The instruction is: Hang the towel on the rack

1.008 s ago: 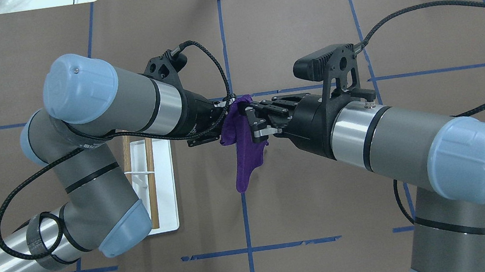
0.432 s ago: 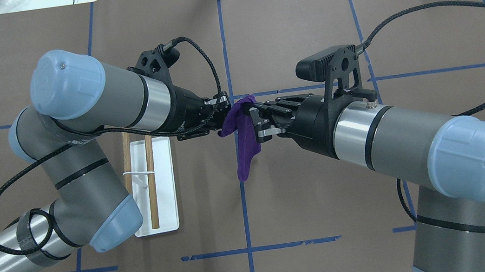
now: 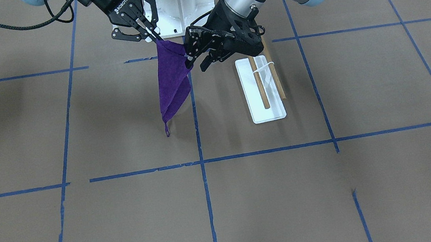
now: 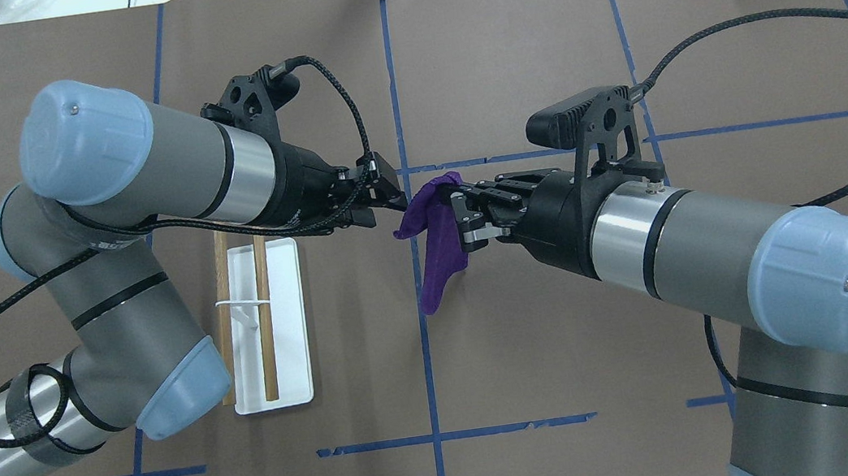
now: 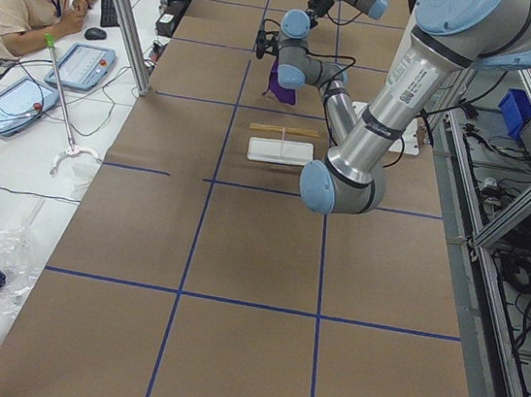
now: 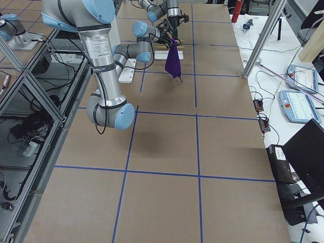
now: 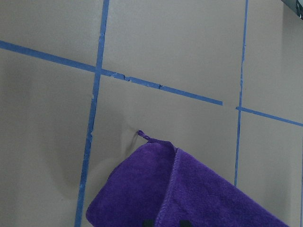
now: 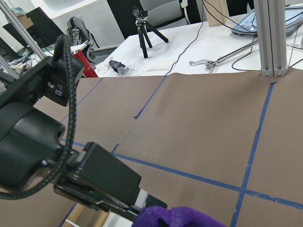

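The towel (image 3: 170, 81) is in the air over the middle of the bench (image 3: 332, 184), held from above at one place. The right jaws, on the right arm (image 4: 686, 236), are closed to a point on its highest corner. The left jaws, on the left arm (image 4: 202, 169), are a little lower and just beside them. They are opening by the upper edge, and the left wrist view shows purple cloth right at them. From the right jaws' grip the cloth falls as a narrow folded triangle, with the small loop (image 3: 167, 132) at the lowest tip. The tip hangs clear of the bench.

I think two grips are needed so that the soft cloth can be opened into a sheet and not hang as a bundle. At present only the right jaws hold the towel, so it is not spread.

The rack (image 3: 269, 114) stands on the bench on the robot's left, partly under the left arm, apart from the towel. In my judgement the towel must be widened, carried to the left and lowered across the two rods (image 3: 260, 86).
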Motion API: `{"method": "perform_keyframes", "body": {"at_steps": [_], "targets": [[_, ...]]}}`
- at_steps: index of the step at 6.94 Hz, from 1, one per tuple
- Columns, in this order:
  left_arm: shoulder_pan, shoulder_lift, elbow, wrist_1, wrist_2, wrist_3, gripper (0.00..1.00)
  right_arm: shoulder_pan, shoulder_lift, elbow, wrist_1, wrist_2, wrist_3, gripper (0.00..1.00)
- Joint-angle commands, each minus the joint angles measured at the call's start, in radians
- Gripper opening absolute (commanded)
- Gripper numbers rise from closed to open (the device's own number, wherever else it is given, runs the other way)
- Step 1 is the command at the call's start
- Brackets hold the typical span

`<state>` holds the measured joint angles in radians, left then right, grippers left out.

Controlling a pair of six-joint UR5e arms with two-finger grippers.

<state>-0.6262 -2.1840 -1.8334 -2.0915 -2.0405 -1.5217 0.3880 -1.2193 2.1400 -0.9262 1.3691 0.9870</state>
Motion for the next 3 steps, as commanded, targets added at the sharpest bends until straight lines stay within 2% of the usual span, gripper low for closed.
{"method": "perform_keyframes", "body": {"at_steps": [1, 3], "targets": [[0.005, -0.01, 0.002, -0.002, 0.009, -0.166, 0.87, 0.0, 0.004, 0.0, 0.006, -0.025, 0.009, 0.0], [0.003, -0.017, 0.011, 0.013, 0.016, -0.398, 0.86, -0.001, 0.012, 0.001, 0.01, -0.067, 0.01, 0.0]]}}
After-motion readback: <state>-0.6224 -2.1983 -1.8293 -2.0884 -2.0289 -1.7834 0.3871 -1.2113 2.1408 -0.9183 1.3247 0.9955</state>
